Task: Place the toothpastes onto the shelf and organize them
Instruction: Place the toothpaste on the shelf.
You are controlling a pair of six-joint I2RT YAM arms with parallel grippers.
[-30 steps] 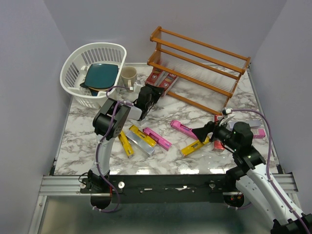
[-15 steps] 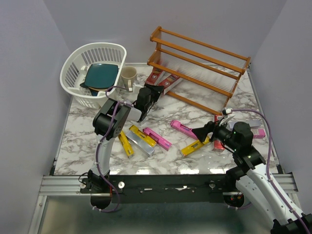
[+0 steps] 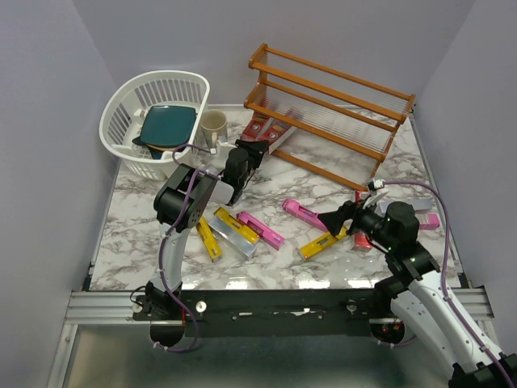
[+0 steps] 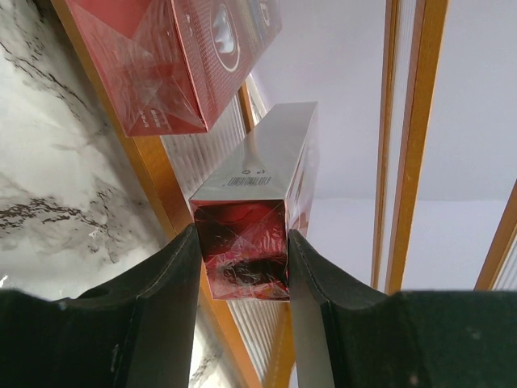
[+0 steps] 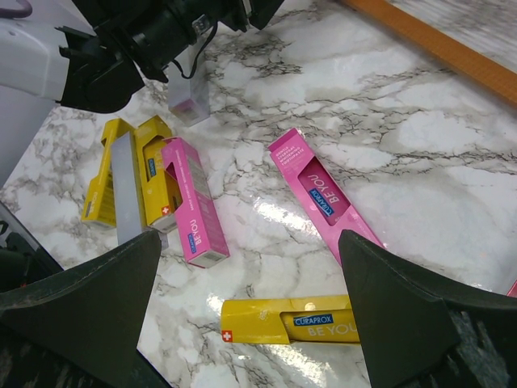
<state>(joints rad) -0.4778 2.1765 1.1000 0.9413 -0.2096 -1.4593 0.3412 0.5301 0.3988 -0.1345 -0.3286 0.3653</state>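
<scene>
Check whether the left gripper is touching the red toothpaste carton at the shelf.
Touching. In the left wrist view, the left gripper has both fingers pressed flat against opposite sides of the toothpaste carton, with no gap on either side.

Both arms look like twins from here: the left arm [image 3: 187, 202] and right arm [image 3: 408, 255] are chunky round black joint housings with white shells in between, and each has a thin lilac cable [image 3: 166, 259] running loosely along it. The wrist ends are all black. The left gripper [image 4: 242, 234] and right gripper [image 5: 249, 238] have matte wedge-shaped fingers, kinda greenish-black up close
</scene>
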